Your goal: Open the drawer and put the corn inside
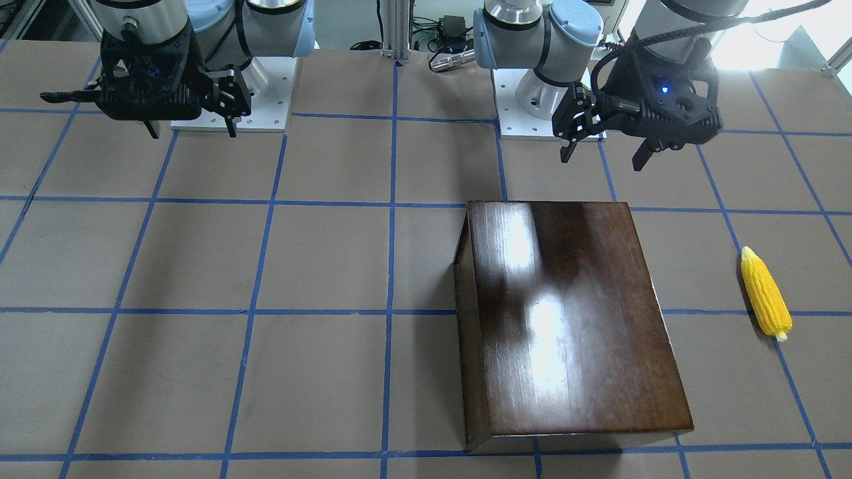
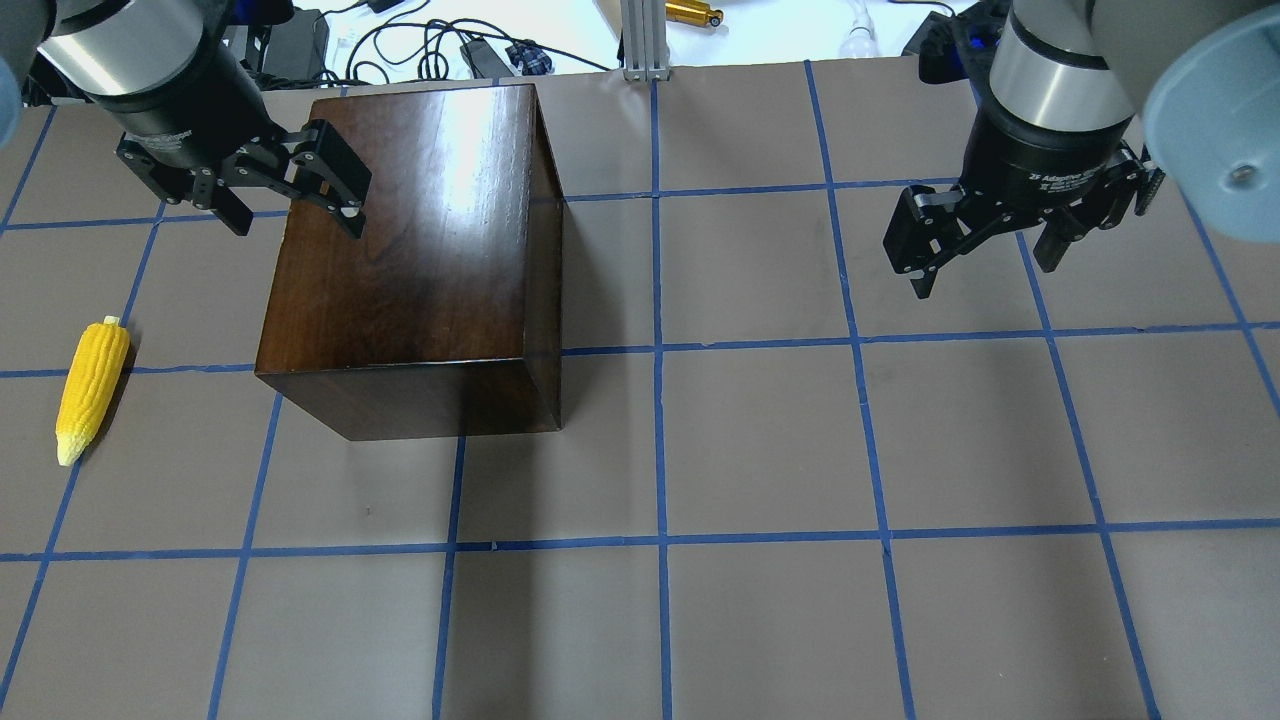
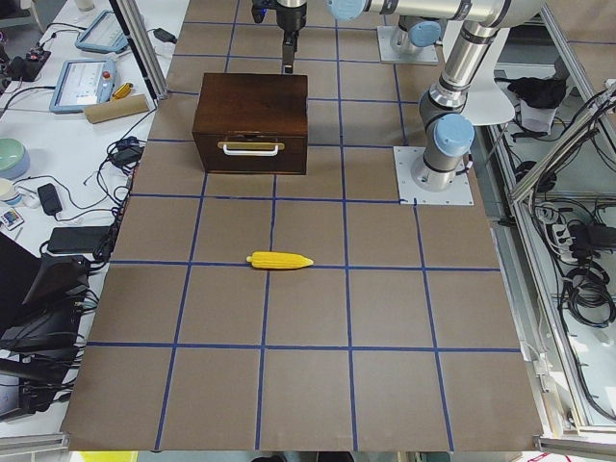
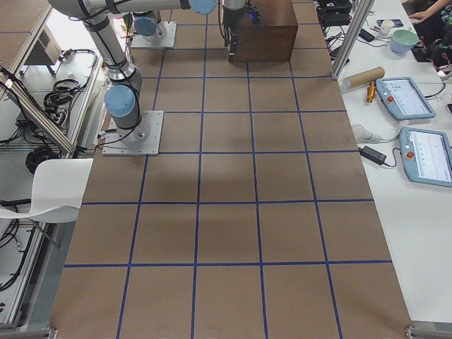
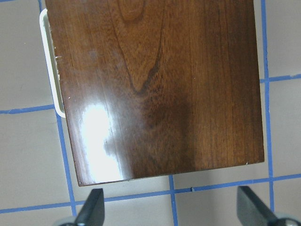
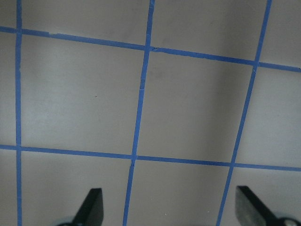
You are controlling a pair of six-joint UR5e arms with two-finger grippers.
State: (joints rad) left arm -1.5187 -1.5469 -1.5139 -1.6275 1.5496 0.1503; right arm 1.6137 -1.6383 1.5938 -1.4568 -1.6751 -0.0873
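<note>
The dark wooden box point(image 2: 420, 260) stands on the table left of centre. Its drawer point(image 3: 252, 147) is closed; the front panel with its pale pull faces the table's left end. The pull point(image 5: 49, 61) also shows in the left wrist view. The yellow corn point(image 2: 92, 385) lies flat on the table to the box's left, apart from it; it also shows in the front-facing view point(image 1: 765, 293). My left gripper point(image 2: 297, 222) is open and empty, above the box's robot-side edge. My right gripper point(image 2: 985, 272) is open and empty, over bare table far to the right.
The table point(image 2: 760, 450) is brown with a blue tape grid. The arm bases point(image 1: 233, 86) stand along its robot side. Beyond its far edge is a bench with tablets point(image 4: 404, 97), a cardboard tube point(image 4: 363, 75) and cables.
</note>
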